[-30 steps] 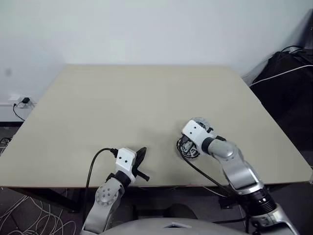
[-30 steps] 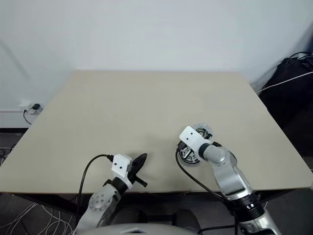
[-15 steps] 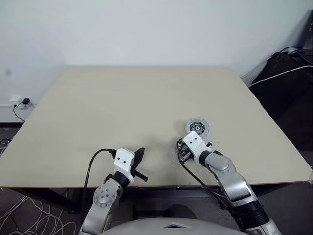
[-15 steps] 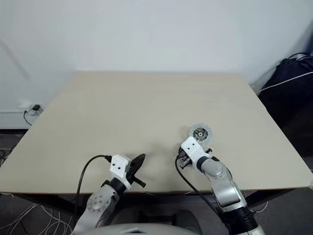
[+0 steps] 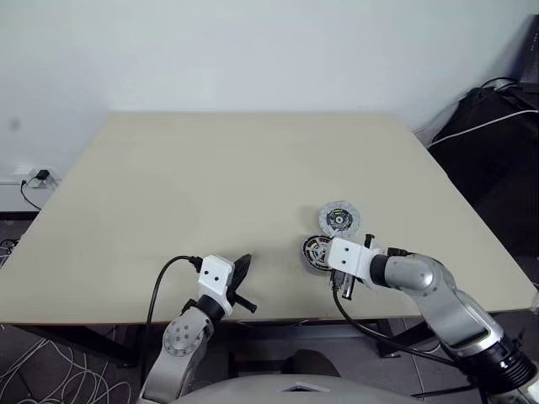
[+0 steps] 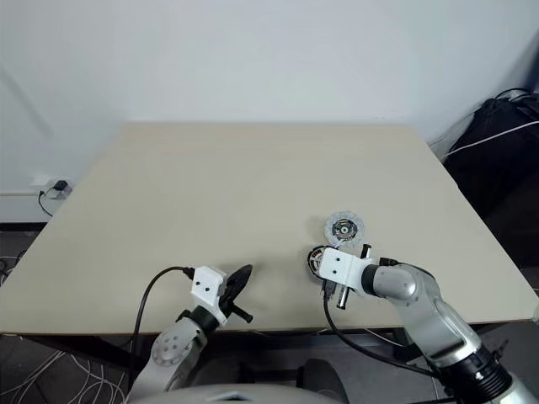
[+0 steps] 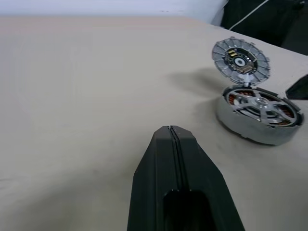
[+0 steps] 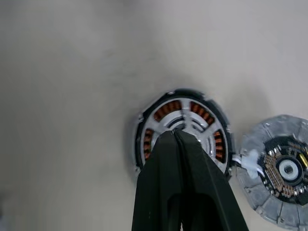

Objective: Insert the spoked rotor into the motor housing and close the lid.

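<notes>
Nearest the table's front edge, the left gripper (image 5: 242,268) sits low at about seven o'clock on the tabletop, same spot as a second ago, its two black fingers pressed flat together with nothing between them. Over at five o'clock the right gripper (image 8: 174,136) has pulled back and swung out toward the right since a second ago, uncovering what it hid then. Its tapered black fingers meet at the tips, holding nothing, poised right over the motor housing (image 5: 317,252).

That housing is a round dark puck with copper-coloured windings ringed inside its wall. The spoked rotor (image 7: 260,101), shiny silver with open spokes and a hub, already lies seated in it. Just beyond, at one o'clock from the housing and close beside it, the lid (image 5: 339,219) rests tilted and off, pale grey with a notched rim, its dark patterned face up; a small white piece bridges the two.

The table (image 5: 210,185) is smooth, matte beige, squared at the edges. Its whole far half and left side lie open; black bags and cables crowd the floor past the right edge.
</notes>
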Tool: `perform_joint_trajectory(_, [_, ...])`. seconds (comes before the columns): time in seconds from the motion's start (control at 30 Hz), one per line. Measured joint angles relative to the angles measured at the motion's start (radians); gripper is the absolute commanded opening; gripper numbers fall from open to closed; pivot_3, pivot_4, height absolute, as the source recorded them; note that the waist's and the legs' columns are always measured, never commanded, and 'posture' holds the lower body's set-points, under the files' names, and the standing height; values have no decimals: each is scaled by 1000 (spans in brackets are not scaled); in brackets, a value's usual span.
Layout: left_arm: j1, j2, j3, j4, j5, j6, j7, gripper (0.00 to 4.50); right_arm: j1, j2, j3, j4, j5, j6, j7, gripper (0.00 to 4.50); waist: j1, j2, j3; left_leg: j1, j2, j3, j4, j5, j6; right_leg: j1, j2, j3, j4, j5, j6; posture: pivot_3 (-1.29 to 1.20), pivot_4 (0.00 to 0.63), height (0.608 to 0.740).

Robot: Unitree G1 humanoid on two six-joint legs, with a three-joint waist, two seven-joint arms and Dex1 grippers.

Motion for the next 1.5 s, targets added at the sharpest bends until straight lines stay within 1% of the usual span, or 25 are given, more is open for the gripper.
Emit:
perform_joint_trajectory(0.03, [0,0,0,0,0,1,1,0,-29,-3,12,9,-4,-2,16,929,1,0,0,0,0,0,0,0,0,0,0,0,0,0,0,0,0,740])
perform_joint_trajectory(0.07, [-1,-2,0,-1,0,1,1,0,-42,-4,16,17,-10,-3,22,1317,2,0,0,0,0,0,0,0,0,0,0,0,0,0,0,0,0,740])
perform_joint_trajectory(0.1, [-1,-3,0,-1,0,1,1,0,-50,-4,20,25,-15,-4,27,1565,3,-1,0,0,0,0,0,0,0,0,0,0,0,0,0,0,0,740])
perform_joint_trajectory(0.17, [2,-5,1,-3,0,1,6,0,-70,-4,39,53,-25,-11,48,2317,6,-1,0,-1,-1,0,1,0,0,0,-1,0,0,1,-2,0,0,740])
perform_joint_trajectory(0.2, [3,-5,2,-3,0,1,8,0,-71,-4,43,60,-26,-12,56,2533,6,-1,0,-1,-1,0,0,0,0,0,-1,0,-1,1,-2,0,0,740])
perform_joint_trajectory(0.5, [10,-12,2,-5,0,1,22,0,-81,-4,76,115,-26,-9,140,2533,3,-1,0,-1,-1,0,1,-1,1,0,-1,0,-1,1,-2,0,0,740])
perform_joint_trajectory(0.93, [8,-21,2,8,0,-18,21,0,-130,-4,118,215,-38,-17,194,2533,2,-1,0,-1,-1,0,1,-1,1,0,-2,0,-1,1,-3,0,0,740])
perform_joint_trajectory(1.03, [3,-31,2,33,-1,-35,20,0,-141,-4,124,225,-44,-22,198,1975,2,0,0,-1,-1,0,1,-1,1,0,-2,0,-1,2,-2,0,0,740])
perform_joint_trajectory(1.13, [2,-33,2,49,-1,-48,20,0,-149,-4,124,231,-52,-23,192,1015,2,0,-1,-1,-1,0,1,-1,1,0,-2,0,-1,2,-2,0,0,740])
perform_joint_trajectory(1.23, [0,-35,3,62,-1,-56,20,0,-150,-2,130,227,-49,-27,205,178,2,-1,-1,0,-1,0,1,-1,1,1,-2,0,-1,2,-3,0,0,740])
perform_joint_trajectory(1.27, [0,-35,3,67,-1,-58,20,0,-149,-2,133,229,-50,-25,207,106,1,-1,-1,0,-1,0,1,-1,1,1,-3,0,-1,2,-2,0,0,740])
perform_joint_trajectory(1.5, [-1,-36,2,72,-1,-71,20,0,-146,5,135,223,-60,-18,197,106,1,-1,-1,0,-1,0,1,-1,1,0,-8,-6,-1,3,-1,0,0,740])
